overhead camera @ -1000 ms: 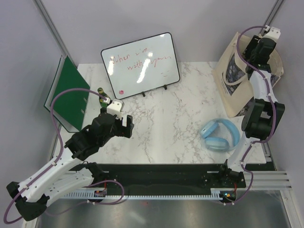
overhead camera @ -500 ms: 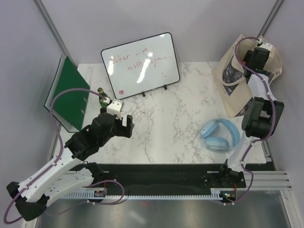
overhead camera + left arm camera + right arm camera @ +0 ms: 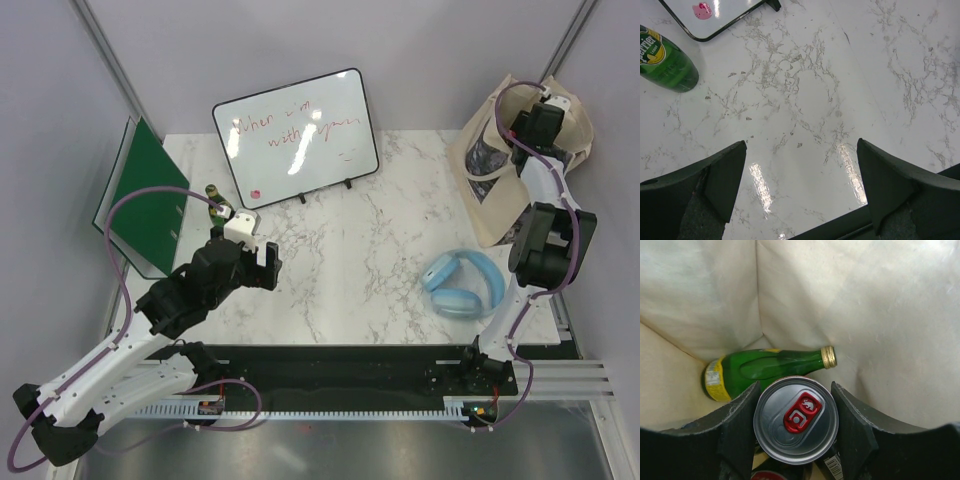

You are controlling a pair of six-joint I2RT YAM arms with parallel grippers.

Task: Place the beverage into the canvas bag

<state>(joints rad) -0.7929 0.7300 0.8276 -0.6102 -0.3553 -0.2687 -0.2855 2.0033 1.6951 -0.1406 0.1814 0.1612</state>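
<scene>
Right gripper (image 3: 795, 395) is lowered deeper into canvas bag (image 3: 482, 190), clamped on red-tabbed can (image 3: 796, 421); green bottle (image 3: 767, 365) is laid at can's 12 o'clock. Left gripper (image 3: 801, 167) is held apart.

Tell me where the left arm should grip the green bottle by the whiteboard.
Round the cylindrical body of the green bottle, about label height. It stands upright, so bring the open left gripper in level from the near side; the whiteboard stands close on its right.
</scene>
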